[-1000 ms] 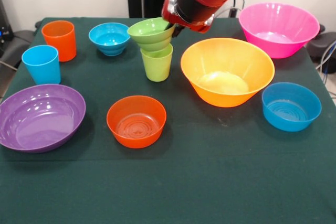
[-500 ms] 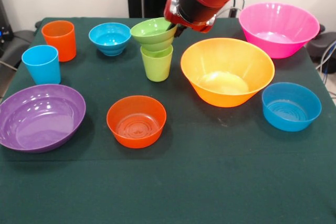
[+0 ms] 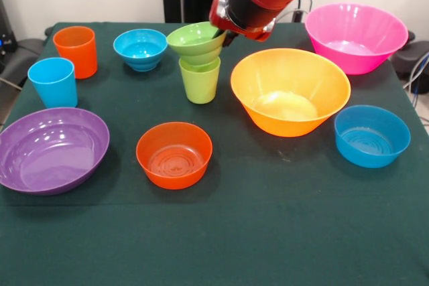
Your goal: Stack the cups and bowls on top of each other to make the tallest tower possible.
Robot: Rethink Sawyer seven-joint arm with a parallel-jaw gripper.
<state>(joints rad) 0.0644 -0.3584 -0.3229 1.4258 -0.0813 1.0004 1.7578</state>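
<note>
On the worktop [image 3: 268, 232], from the left: purple bowl [image 3: 50, 149], light blue cup [image 3: 53, 82], orange cup [image 3: 76, 50], small blue bowl [image 3: 139, 48], orange bowl [image 3: 174, 154]. A small green bowl [image 3: 194, 41] sat in the lime green cup [image 3: 200, 80], jaws [image 3: 218, 31] at its rim, grip unclear. Rightward: yellow-orange bowl [image 3: 289, 88], blue bowl [image 3: 372, 135], pink bowl [image 3: 355, 35]

hand [image 3: 219, 32] at small green bowl [image 3: 196, 42] rim — bowl tilted on lime green cup [image 3: 200, 81]
</note>
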